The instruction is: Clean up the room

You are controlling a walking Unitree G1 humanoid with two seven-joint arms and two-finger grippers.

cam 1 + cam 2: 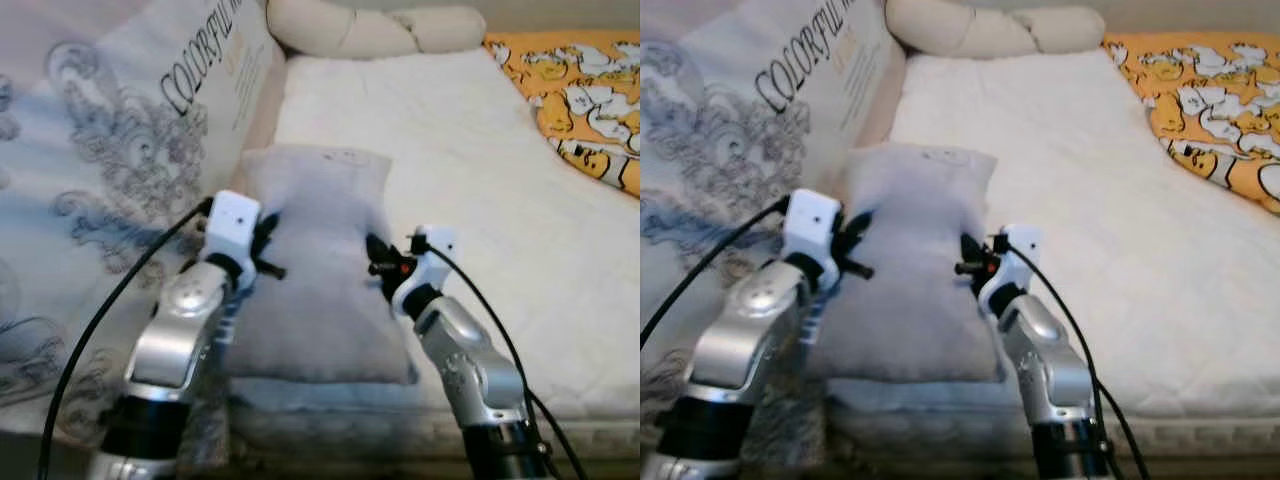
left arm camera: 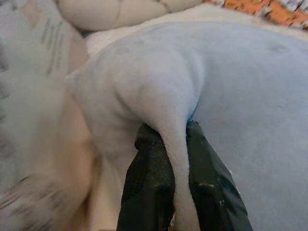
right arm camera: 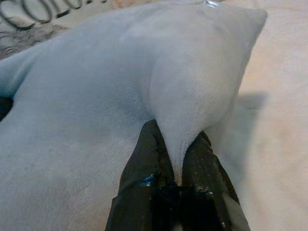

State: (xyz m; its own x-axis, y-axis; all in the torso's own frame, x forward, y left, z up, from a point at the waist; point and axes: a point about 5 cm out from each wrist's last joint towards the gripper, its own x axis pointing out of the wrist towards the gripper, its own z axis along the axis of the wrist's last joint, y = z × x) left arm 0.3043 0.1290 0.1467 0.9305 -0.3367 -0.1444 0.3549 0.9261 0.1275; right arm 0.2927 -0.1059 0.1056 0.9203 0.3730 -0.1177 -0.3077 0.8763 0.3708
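Left gripper (image 2: pixel 179 139) clamped on fold of grey pillow (image 1: pixel 318 270), left edge; fold hides inner faces of fingers (image 2: pixel 149 178). Patterned quilt (image 1: pixel 100 170) crowds just left of it. Pillow: soft, pale grey, plain, held up above white mattress (image 1: pixel 480 190) near front edge, between both grippers. Right gripper (image 3: pixel 175 144) pinches pillow's right edge. Right of it, open mattress; orange printed cloth (image 1: pixel 585 90) cut off by frame.

Silver arms, white wrist blocks, black cables; left end effector (image 2: pixel 179 144), right end effector (image 3: pixel 177 154) black-fingered.
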